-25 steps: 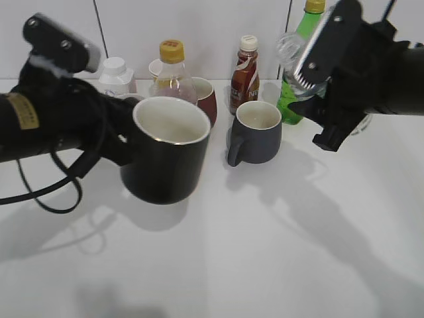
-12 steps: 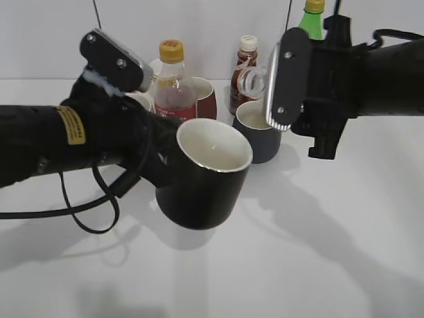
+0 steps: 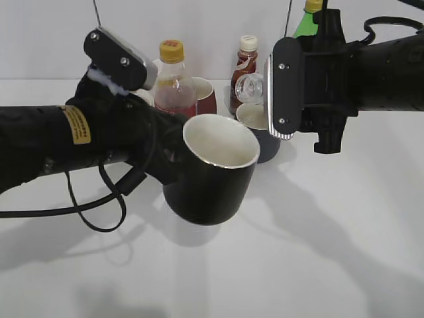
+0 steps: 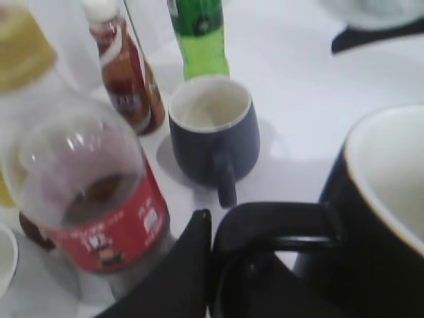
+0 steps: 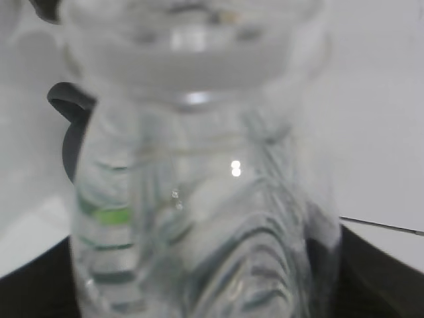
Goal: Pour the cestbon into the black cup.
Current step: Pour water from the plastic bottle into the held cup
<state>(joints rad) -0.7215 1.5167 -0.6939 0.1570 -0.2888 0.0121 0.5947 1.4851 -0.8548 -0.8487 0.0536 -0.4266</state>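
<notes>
Left wrist view alone shows the left pincer (image 4: 218, 265) pinching the black cup (image 3: 212, 169) by its handle; right pincer (image 3: 298, 86) clamps the cestbon (image 3: 250, 86) tilted leftward; near counter (image 3: 298, 265) lies bare.

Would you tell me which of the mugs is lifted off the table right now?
The black cup, carried by the left hand at its loop handle. The dark grey mug and the dark red mug behind it stand on the table.

black cup (image 3: 211, 173) held above table (image 3: 318, 252) at centre-left, cestbon (image 3: 250, 86) up & right of it, tipped w/ mouth toward cup, grey mug (image 3: 264, 136) behind between them, bottles in row at back
</notes>
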